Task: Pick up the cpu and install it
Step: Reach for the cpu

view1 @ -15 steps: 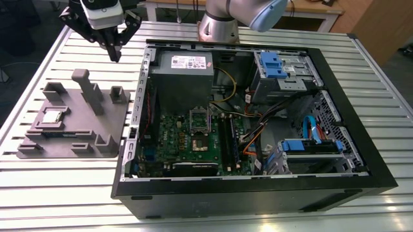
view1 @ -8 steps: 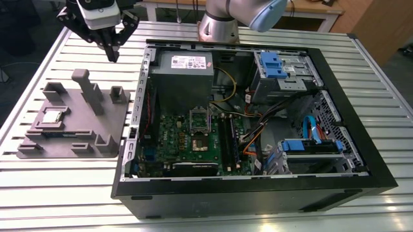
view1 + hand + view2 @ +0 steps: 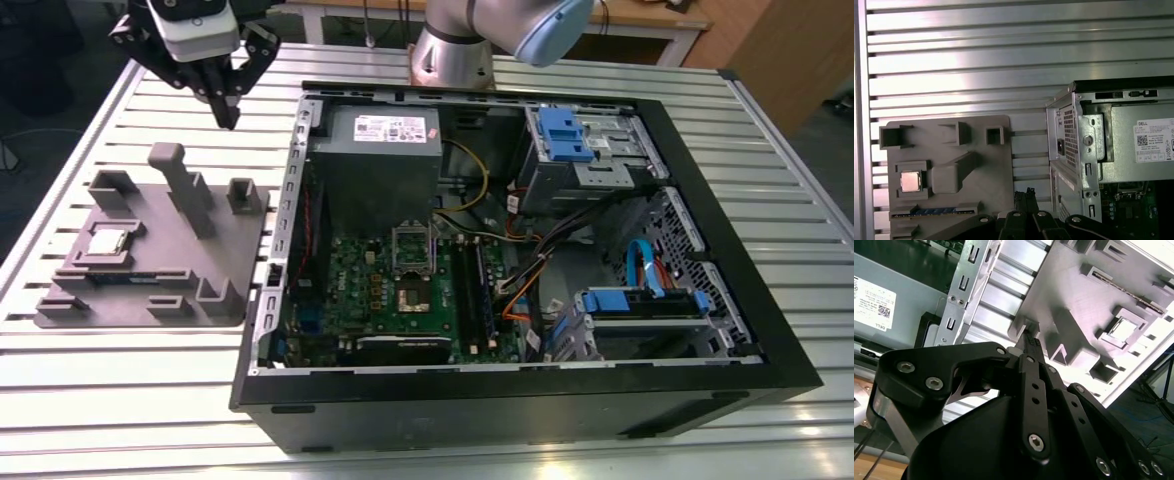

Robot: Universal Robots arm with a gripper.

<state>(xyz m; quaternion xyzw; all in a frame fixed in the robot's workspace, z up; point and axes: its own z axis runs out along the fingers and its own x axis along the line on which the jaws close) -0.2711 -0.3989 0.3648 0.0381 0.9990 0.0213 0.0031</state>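
Exterior view, from its left: the cpu (image 3: 107, 243) lies flat in a square pocket of the grey holder tray (image 3: 234, 255), near the desk's (image 3: 134, 400) left edge. The jaws hang above, near the tray's edge facing the case, clenched on nothing. Rightward stands the open computer case (image 3: 534, 405), with its motherboard (image 3: 354, 270) exposed.

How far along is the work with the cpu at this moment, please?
Nothing looks done yet: the cpu lies in its recess in the grey tray. The gripper hangs shut and empty above the gap between tray and open case. Left: lifting the cpu and seating it on the green board inside.
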